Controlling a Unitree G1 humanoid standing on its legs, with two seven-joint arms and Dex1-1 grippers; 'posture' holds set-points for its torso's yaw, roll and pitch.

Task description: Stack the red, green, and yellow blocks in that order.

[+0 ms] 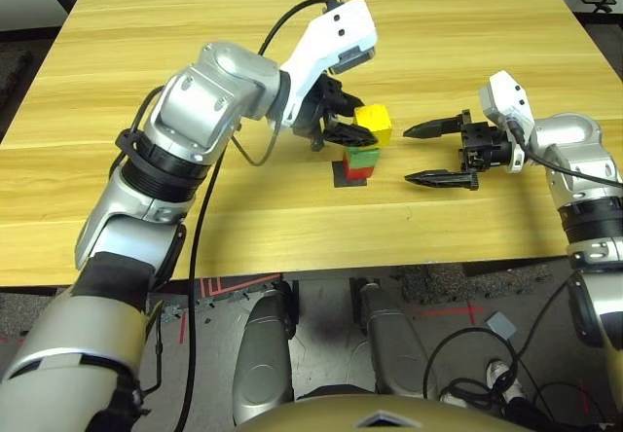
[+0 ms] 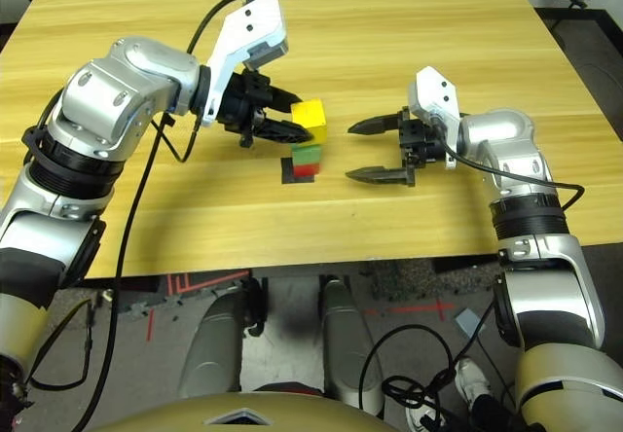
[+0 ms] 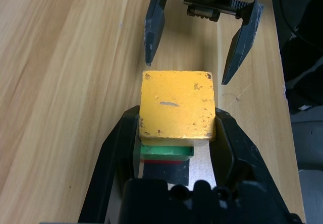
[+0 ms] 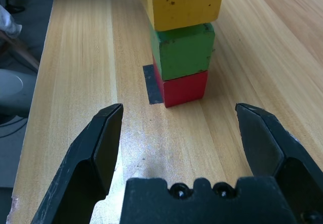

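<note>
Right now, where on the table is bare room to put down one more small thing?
Bare wood lies beyond the block stack, toward the far edge of the table, and along the near edge. It is crowded at the yellow block, between the left hand and the open right hand.

Light wooden table (image 1: pixel 195 189) with a plank-grain top. Sitting right on it was a flat black square patch (image 4: pixel 151 85), and the red block (image 4: pixel 185 89) sat on that patch, just past the open right gripper (image 1: pixel 428 152).
</note>
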